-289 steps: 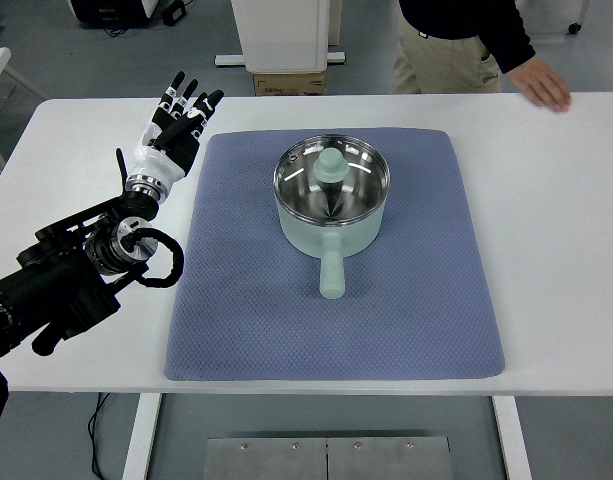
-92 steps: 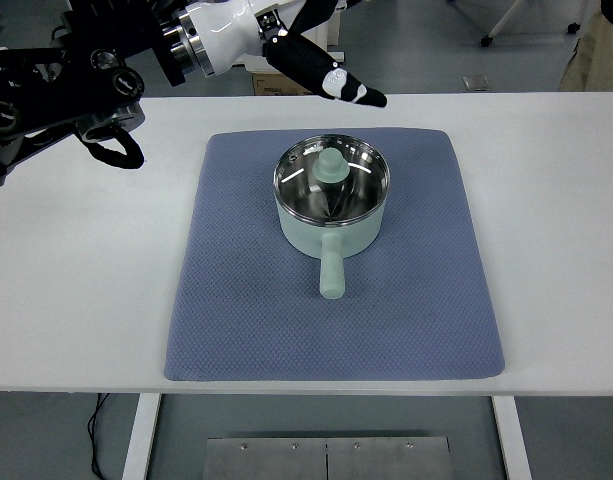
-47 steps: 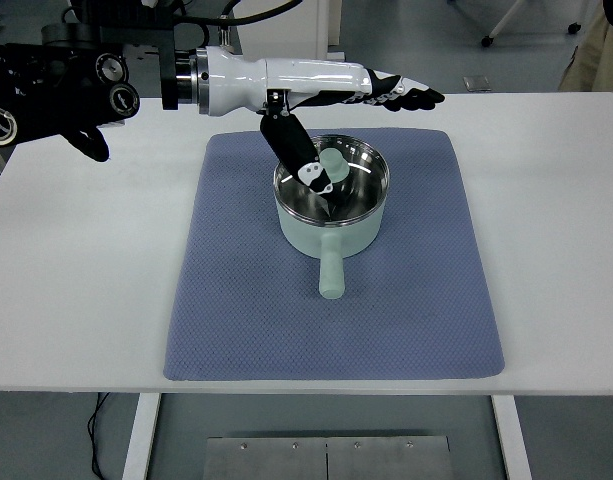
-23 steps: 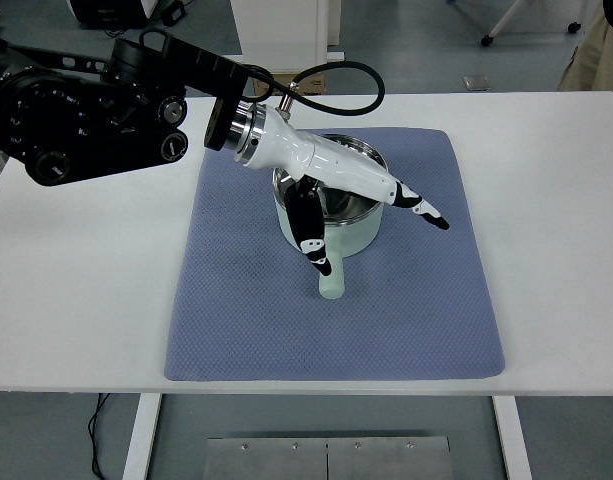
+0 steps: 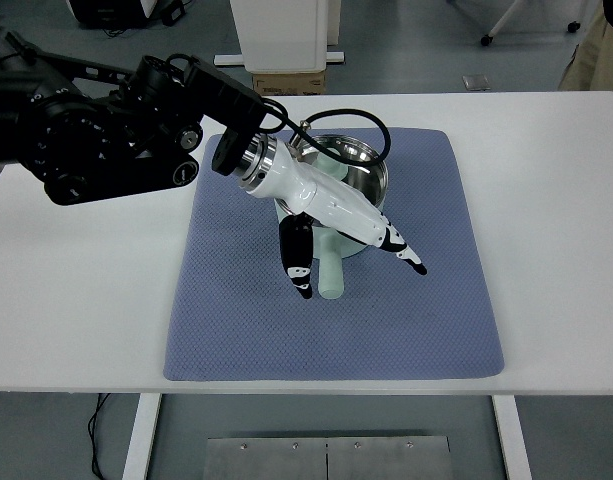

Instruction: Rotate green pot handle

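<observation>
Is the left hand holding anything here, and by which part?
Nothing is held. The left hand is open over the green pot's handle, fingers spread beside it.

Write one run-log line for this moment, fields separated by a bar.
left robot hand: open, over pot handle | grasp: none seen | green pot: on blue mat | right arm: not visible

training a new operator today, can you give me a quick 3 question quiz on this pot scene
1. True or false: the left hand has closed around the pot handle.
2. Which way does the handle point from the green pot? A) toward the table's near edge B) toward the far edge C) to the right
3. Fill in: the pot sits on a blue ____ on the white table.

Key
1. False. The fingers are spread, thumb left of the handle and the others right of it, with no closed grasp.
2. A
3. mat
</observation>
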